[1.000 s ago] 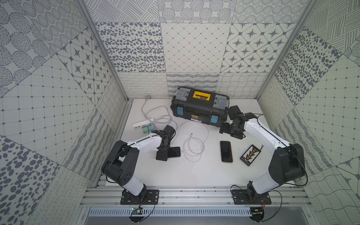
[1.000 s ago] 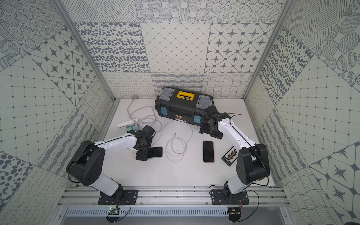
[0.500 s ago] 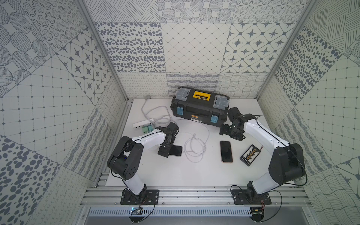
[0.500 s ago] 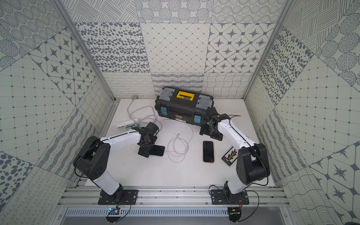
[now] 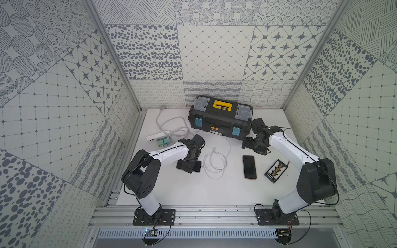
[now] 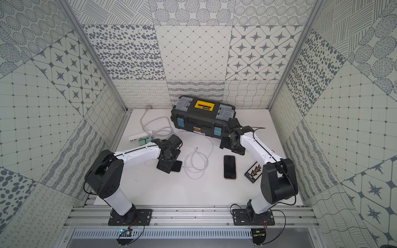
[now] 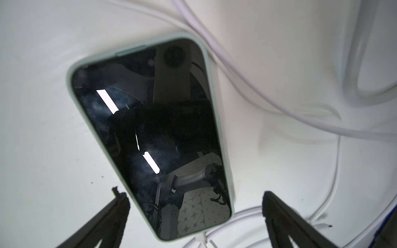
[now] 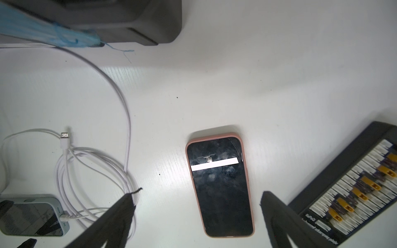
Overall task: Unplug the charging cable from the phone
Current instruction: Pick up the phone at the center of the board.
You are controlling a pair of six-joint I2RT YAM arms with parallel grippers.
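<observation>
The mint-cased phone (image 7: 150, 133) lies flat, screen up, on the white table (image 5: 193, 193), left of centre. Its long axis runs across the table, and its port end faces the coiled charging cable (image 5: 214, 165), whose plug (image 7: 200, 237) sits in it. My left gripper (image 7: 194, 194) hangs over that end, jaws wide apart, gripping nothing. My right gripper (image 8: 198, 194) also gapes empty, near a pink-cased phone (image 8: 221, 186).
</observation>
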